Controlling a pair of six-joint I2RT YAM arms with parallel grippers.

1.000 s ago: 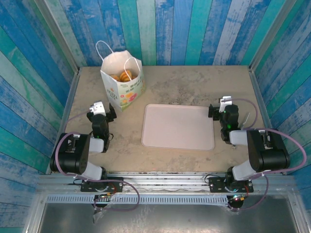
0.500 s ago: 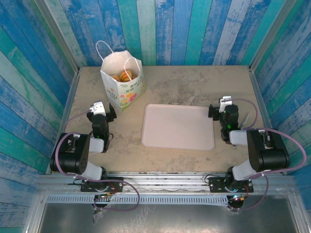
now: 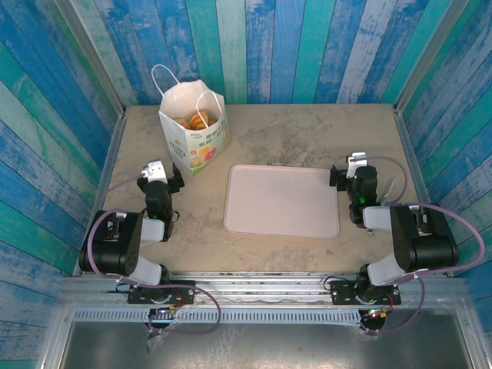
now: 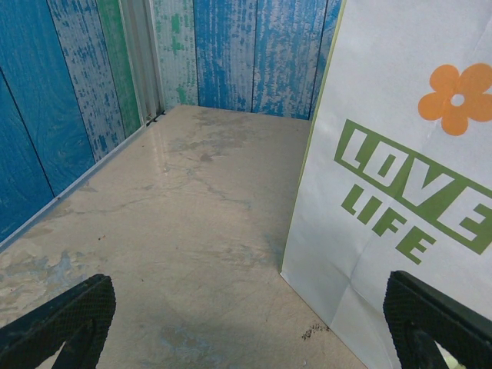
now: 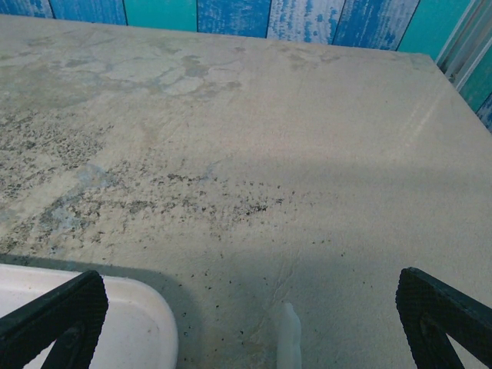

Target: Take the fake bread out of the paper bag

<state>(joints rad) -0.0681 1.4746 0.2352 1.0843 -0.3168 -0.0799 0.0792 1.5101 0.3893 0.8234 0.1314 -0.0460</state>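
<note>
Nothing is out yet: we see the fake bread (image 3: 194, 121) inside the paper bag (image 3: 198, 142). Left gripper (image 3: 160, 174) and right gripper (image 3: 354, 168) gape apart, empty.

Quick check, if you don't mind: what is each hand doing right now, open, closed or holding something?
Left hand: open, holding nothing.
Right hand: open, holding nothing.

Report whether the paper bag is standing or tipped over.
Standing. From above, the paper bag stands on its base with its mouth open upward, and fake bread shows inside it.
</note>
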